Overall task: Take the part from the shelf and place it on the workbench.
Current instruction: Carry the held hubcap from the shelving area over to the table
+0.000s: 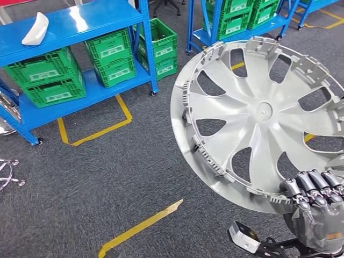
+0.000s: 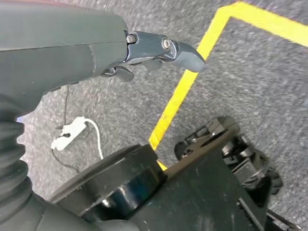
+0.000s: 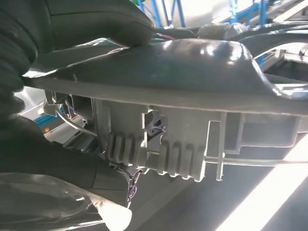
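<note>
Grey carpeted floor (image 1: 121,177) marked with yellow tape lines (image 1: 140,227), with blue steel shelving beyond.

Nearest item: the right hand (image 1: 314,207), at the lower right of the head view. Its dark fingers (image 1: 310,185) are curled over the lower rim of a silver wheel cover (image 1: 259,121), clamping it. The cover is held clear of the floor, tilted, ribbed inner face towards the camera, and extends up and away from the fingers. In the right wrist view the rim of the cover (image 3: 163,144), with its clips and moulded ribs, runs directly past the hand (image 3: 54,159); the grey thumb lies against it.

The left hand (image 2: 156,50) appears in the left wrist view above the carpet and a yellow tape corner (image 2: 188,82). Its visible fingers (image 2: 185,53) extend straight, close together, holding nothing. A white cable and plug block (image 2: 70,132) lies on the floor below it.

Further out, well apart from the right hand's fingers on the far left, a blue shelf unit (image 1: 77,24) carries a white moulded part (image 1: 35,28) on its top level and green crates (image 1: 48,75) on the lower level. Chrome items (image 1: 7,172) lie at the left edge; detail cannot be determined. A second blue rack (image 1: 243,32) with further green crates (image 1: 239,13) stands behind the cover.
</note>
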